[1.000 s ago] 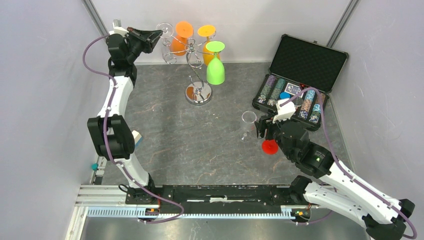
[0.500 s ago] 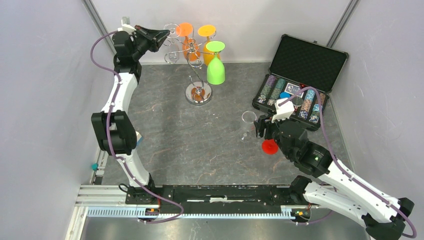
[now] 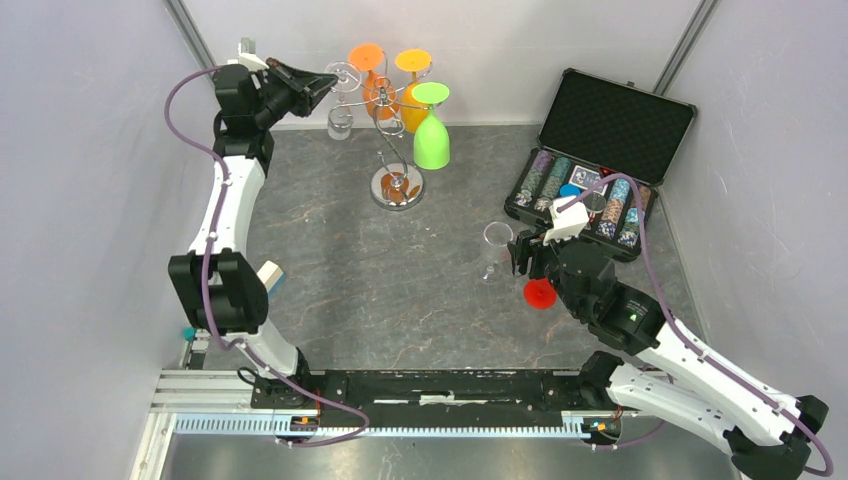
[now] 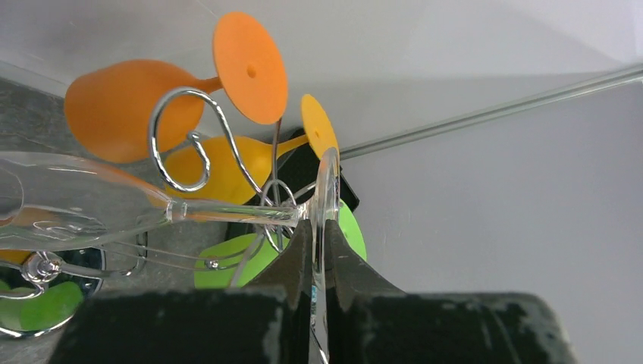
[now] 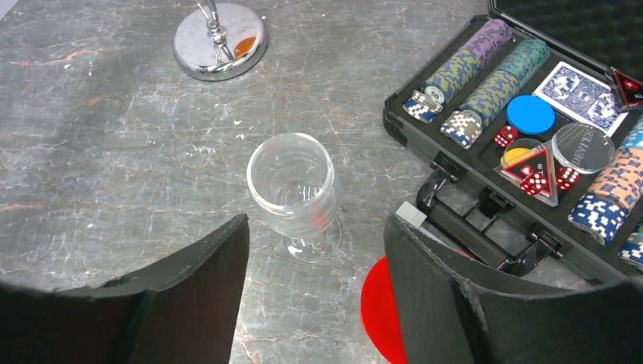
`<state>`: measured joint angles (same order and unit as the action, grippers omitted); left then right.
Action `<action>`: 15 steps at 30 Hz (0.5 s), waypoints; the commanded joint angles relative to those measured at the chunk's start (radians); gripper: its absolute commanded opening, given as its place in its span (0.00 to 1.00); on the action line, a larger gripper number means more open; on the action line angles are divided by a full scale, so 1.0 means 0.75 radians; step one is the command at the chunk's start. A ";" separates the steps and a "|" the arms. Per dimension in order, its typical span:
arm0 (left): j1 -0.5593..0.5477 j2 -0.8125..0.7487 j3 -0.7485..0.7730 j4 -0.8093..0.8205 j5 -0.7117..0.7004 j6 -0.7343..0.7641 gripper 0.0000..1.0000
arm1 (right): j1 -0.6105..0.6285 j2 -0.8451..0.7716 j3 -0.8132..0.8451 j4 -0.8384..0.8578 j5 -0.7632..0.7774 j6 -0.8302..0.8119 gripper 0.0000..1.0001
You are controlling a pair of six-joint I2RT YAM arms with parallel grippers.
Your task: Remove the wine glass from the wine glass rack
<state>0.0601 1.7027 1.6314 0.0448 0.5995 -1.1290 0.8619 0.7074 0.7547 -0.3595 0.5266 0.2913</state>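
Setting: robot lab test cell.
- left arm [image 3: 225, 200], right arm [image 3: 690, 360] bolted to aluminium rail [image 3: 200, 385] at table [image 3: 330, 270] edge
- blank grey panels [image 3: 80, 200] on three sides, metal posts [image 3: 188, 35] at back corners
- purple cable [image 3: 172, 100] run along arm
- mismatched props (chip case [image 3: 610, 125], rack [image 3: 397, 186] with coloured glasses [image 3: 431, 140]): staged bench

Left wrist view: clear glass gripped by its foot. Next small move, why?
Probably draw the left end effector slightly outward, away from the centre of the shiny silver metal rack. It is shut on the foot of the clear wine glass, and the stem lies among the curled wire arms; lifting might snag.
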 commanded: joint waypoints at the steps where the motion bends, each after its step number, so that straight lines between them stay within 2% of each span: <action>1: 0.023 -0.155 -0.032 -0.052 -0.040 0.137 0.02 | 0.002 -0.019 0.000 0.036 -0.009 0.009 0.71; 7: 0.060 -0.320 -0.176 -0.119 -0.111 0.160 0.02 | 0.002 -0.029 -0.006 0.049 -0.066 0.006 0.75; 15: 0.061 -0.677 -0.234 -0.538 -0.302 0.423 0.02 | 0.003 -0.048 -0.067 0.243 -0.358 -0.067 0.87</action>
<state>0.1047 1.3613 1.4559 -0.2337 0.4465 -0.9569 0.8619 0.6830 0.7322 -0.3008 0.4007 0.2794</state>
